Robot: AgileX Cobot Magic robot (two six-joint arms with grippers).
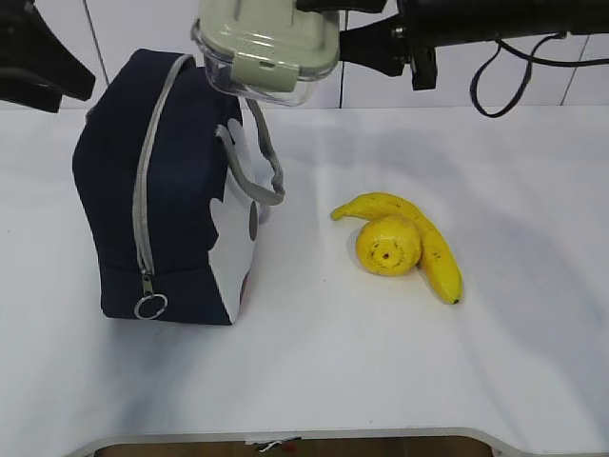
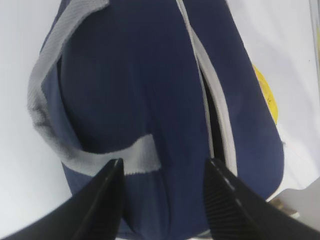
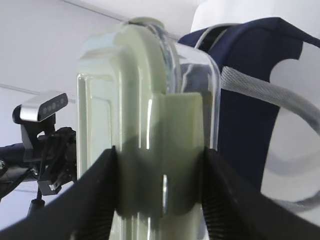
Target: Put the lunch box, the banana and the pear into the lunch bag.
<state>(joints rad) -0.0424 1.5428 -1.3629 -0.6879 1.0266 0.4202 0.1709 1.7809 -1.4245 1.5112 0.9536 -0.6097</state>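
The navy lunch bag (image 1: 166,209) stands at the left of the table, its grey zipper running down to a ring pull (image 1: 150,306). My right gripper (image 1: 333,40) is shut on the sage-lidded lunch box (image 1: 266,48) and holds it in the air just above the bag's top right; the right wrist view shows the fingers clamping the box (image 3: 150,100). My left gripper (image 2: 164,162) is open and empty above the bag (image 2: 135,90), where a narrow dark gap shows along the zipper (image 2: 207,115). The banana (image 1: 433,243) curves round the pear (image 1: 387,245) on the table.
The white table (image 1: 381,362) has its front edge near the bottom of the exterior view. A grey handle (image 1: 271,181) hangs off the bag's right side. A black cable (image 1: 504,76) loops under the right arm. A white wall stands behind.
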